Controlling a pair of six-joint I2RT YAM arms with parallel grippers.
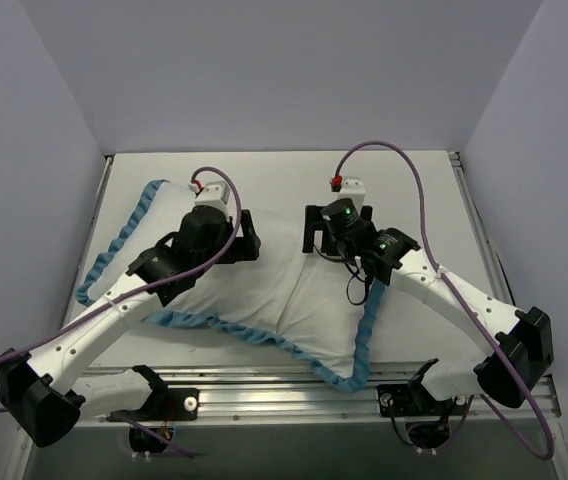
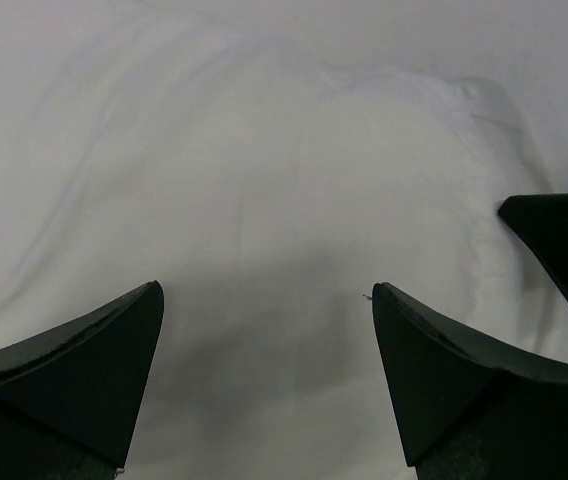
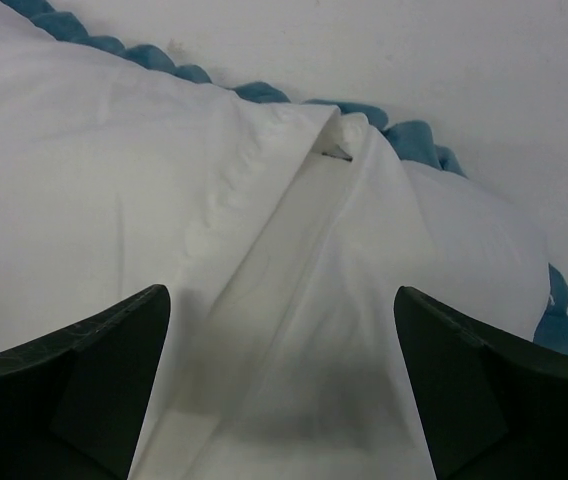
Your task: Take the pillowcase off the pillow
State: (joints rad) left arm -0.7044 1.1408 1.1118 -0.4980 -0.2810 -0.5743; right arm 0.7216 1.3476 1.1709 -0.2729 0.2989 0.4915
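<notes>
Left tool (image 2: 264, 292), right tool (image 3: 282, 290) gape empty | pillowcase (image 3: 114, 190) looks plump, full, light | likely hold: flap edge (image 3: 264, 250) just ahead of right tool

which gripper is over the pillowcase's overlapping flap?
The right gripper: the pillowcase flap edge runs between its open jaws. The left gripper hovers over plain white fabric.

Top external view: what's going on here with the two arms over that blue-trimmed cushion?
Both arms reach over the pillowcase, which lies white side up on the table, plump, so the pillow appears to be inside it, hidden. The left gripper hangs open over plain white fabric, holding nothing. The right gripper is open too, above the overlapping flap in the white side, near the blue ruffled edging. Removal has not begun.
</notes>
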